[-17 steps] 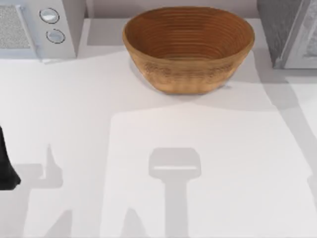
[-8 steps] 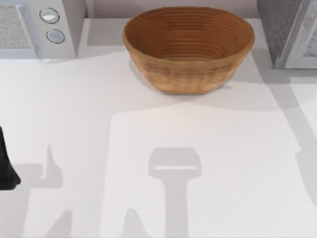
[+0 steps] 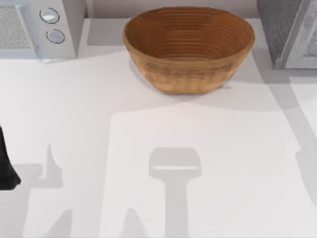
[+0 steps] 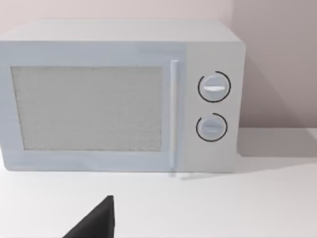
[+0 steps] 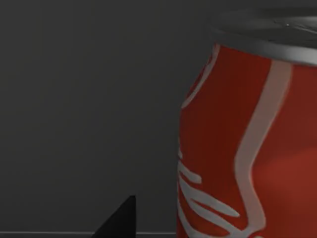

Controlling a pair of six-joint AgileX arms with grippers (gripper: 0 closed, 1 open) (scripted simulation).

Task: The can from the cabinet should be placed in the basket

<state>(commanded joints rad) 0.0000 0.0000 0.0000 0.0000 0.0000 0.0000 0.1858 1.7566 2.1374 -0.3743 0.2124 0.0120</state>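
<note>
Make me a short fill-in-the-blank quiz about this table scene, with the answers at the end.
1. In the top view, the basket sits between the microwave and the dark grey ____.
2. The microwave has ____ round knobs beside its door.
3. The right wrist view shows a can whose main colour is ____.
4. The inside of the basket holds ____.

Missing words: cabinet; two; red; nothing
</note>
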